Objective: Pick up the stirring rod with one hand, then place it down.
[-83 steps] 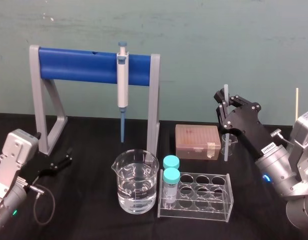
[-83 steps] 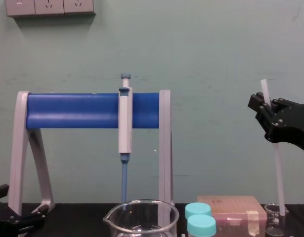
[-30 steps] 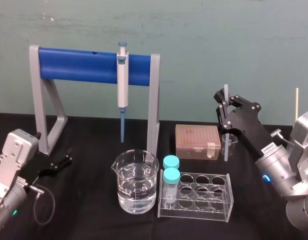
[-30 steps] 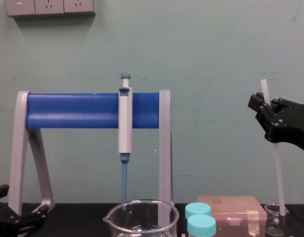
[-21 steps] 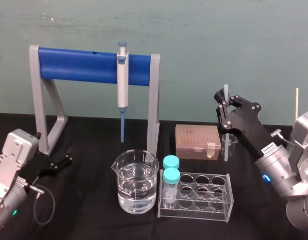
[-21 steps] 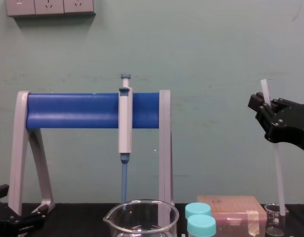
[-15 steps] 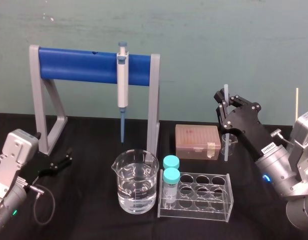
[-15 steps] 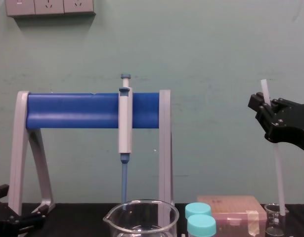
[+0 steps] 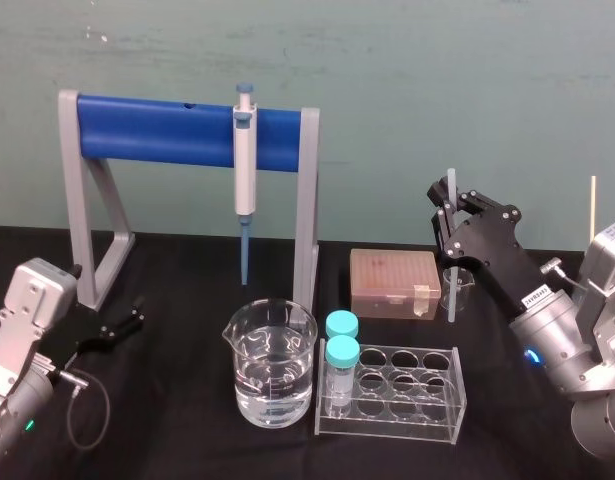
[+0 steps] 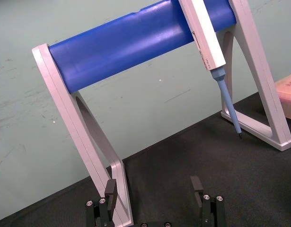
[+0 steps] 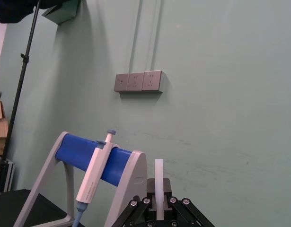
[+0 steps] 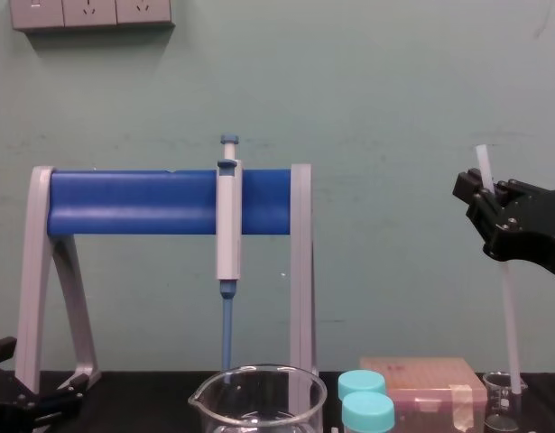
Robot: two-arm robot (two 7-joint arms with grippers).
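The stirring rod (image 9: 451, 262) is a thin translucent white stick standing nearly upright at the right. Its lower end hangs in front of a small glass beaker (image 9: 458, 291). My right gripper (image 9: 447, 214) is shut on the rod's upper part, with a short length sticking out above the fingers. From the chest, the rod (image 12: 509, 316) runs down from the black gripper (image 12: 490, 195) in front of the beaker (image 12: 502, 410). The right wrist view has the rod's top (image 11: 159, 184) rising between the closed jaws. My left gripper (image 9: 125, 323) rests open and empty low at the left, near the stand's foot (image 10: 121, 198).
A grey stand with a blue bar (image 9: 157, 130) holds a blue-tipped pipette (image 9: 245, 170) at the back. A large beaker of water (image 9: 272, 365), a clear tube rack (image 9: 392, 395) with two teal-capped tubes and a brown tip box (image 9: 394, 283) occupy the middle.
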